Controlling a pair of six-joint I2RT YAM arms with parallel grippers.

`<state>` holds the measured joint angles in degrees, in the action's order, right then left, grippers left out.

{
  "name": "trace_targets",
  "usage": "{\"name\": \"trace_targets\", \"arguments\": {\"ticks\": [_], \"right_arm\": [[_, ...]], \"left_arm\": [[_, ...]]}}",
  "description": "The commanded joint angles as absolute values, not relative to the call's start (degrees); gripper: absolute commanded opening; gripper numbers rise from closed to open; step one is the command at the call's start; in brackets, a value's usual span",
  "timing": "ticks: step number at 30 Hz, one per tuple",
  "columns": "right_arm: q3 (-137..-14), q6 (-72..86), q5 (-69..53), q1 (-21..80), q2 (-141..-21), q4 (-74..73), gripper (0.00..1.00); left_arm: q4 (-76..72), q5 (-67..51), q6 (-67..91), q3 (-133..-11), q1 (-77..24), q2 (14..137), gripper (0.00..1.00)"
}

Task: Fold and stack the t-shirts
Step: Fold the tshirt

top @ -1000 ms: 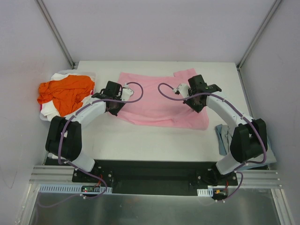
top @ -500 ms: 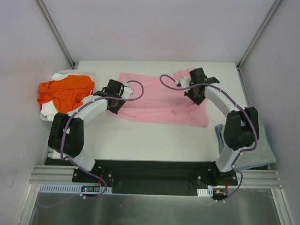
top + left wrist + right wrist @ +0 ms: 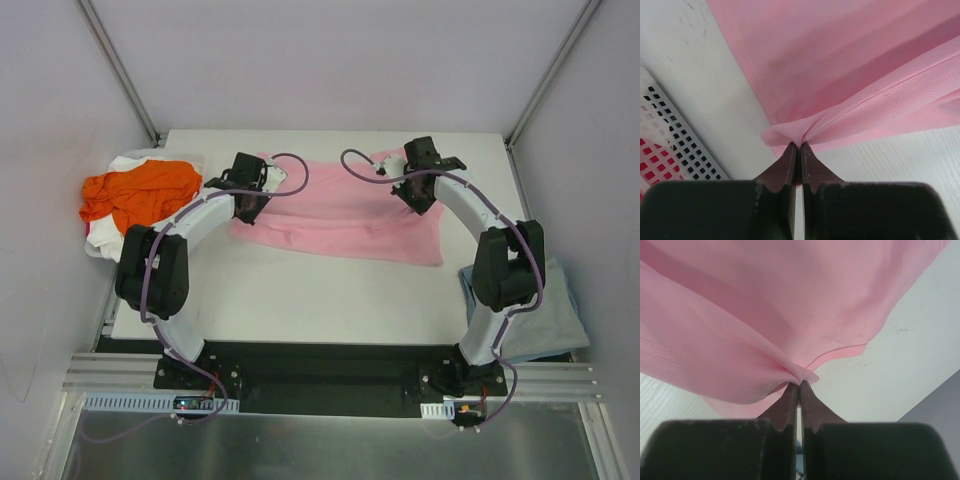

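Note:
A light pink t-shirt [image 3: 345,215] lies spread across the far half of the white table [image 3: 300,290]. My left gripper [image 3: 247,200] is shut on its left edge; in the left wrist view the pink cloth [image 3: 850,75] bunches at the fingertips [image 3: 799,146]. At the shirt's right side, my right gripper [image 3: 420,190] is shut on a pinched fold [image 3: 740,340] that gathers at its tips [image 3: 799,384]. An orange t-shirt [image 3: 135,195] lies crumpled on a white one [image 3: 125,162] in the basket at the left. A grey-blue t-shirt [image 3: 550,310] lies at the right edge.
The white perforated basket [image 3: 670,145] stands at the table's left edge, close to my left gripper. Grey walls with metal posts close in the back and sides. The arm bases sit on a black plate [image 3: 320,372] at the near edge.
Both grippers have moved toward the far edge of the table, drawing the pink t-shirt with them. Its near edge has shifted farther away and the cloth is still held up in a fold between the grippers.

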<state>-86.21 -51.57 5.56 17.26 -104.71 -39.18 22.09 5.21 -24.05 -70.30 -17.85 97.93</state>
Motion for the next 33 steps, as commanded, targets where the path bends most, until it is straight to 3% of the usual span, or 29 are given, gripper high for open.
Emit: {"name": "trace_targets", "arguments": {"ticks": [1, 33], "right_arm": [[-88.9, -51.8, 5.1, 16.9, -105.5, -38.9, 0.01], [-90.6, -53.2, 10.6, 15.0, -113.6, -36.1, 0.01]], "left_arm": [[22.1, 6.8, -24.7, -74.1, -17.1, 100.0, 0.00], [22.3, 9.8, -28.3, -74.2, -17.1, 103.4, 0.00]]}}
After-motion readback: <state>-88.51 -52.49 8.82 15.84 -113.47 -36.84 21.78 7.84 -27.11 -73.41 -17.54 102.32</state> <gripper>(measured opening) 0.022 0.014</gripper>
